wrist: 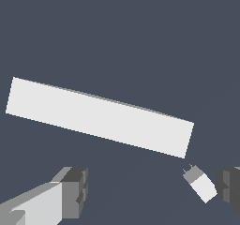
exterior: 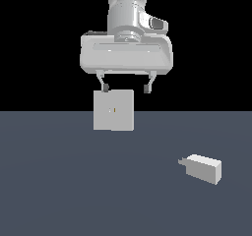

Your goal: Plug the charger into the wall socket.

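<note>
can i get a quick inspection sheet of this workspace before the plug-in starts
surface: flat dark blue-grey floor, bare apart from the two items below
charger: white block lying on the floor at the exterior view's right, grey prong stub toward the exterior view's left, not held
wall socket: pale square plate standing upright, small marks at its centre
clutter: nothing seen
hand: open, empty, raised above the floor
cables: nothing seen
surroundings: plain black backdrop
</note>
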Robot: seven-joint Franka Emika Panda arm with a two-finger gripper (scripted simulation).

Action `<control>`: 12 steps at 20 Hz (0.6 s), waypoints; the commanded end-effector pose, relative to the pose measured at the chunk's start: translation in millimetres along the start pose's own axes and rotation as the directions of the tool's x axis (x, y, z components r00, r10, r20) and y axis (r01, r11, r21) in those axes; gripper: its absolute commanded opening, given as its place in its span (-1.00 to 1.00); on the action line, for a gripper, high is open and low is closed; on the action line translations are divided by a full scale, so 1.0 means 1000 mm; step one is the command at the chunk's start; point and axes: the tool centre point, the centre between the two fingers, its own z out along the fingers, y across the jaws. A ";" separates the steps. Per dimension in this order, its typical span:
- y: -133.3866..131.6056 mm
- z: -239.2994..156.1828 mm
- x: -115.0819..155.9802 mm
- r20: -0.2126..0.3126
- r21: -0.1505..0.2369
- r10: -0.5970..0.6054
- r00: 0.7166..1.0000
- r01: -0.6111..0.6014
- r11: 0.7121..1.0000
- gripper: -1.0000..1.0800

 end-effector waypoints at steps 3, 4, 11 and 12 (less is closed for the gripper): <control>0.000 0.000 0.000 0.000 0.000 -0.002 1.000 0.002 1.000 0.92; 0.001 0.001 -0.001 -0.001 0.000 -0.005 1.000 0.005 1.000 0.92; 0.006 0.007 -0.011 -0.007 -0.001 -0.055 0.998 0.055 0.998 0.92; 0.008 0.008 -0.013 -0.008 -0.001 -0.067 0.998 0.067 0.998 0.92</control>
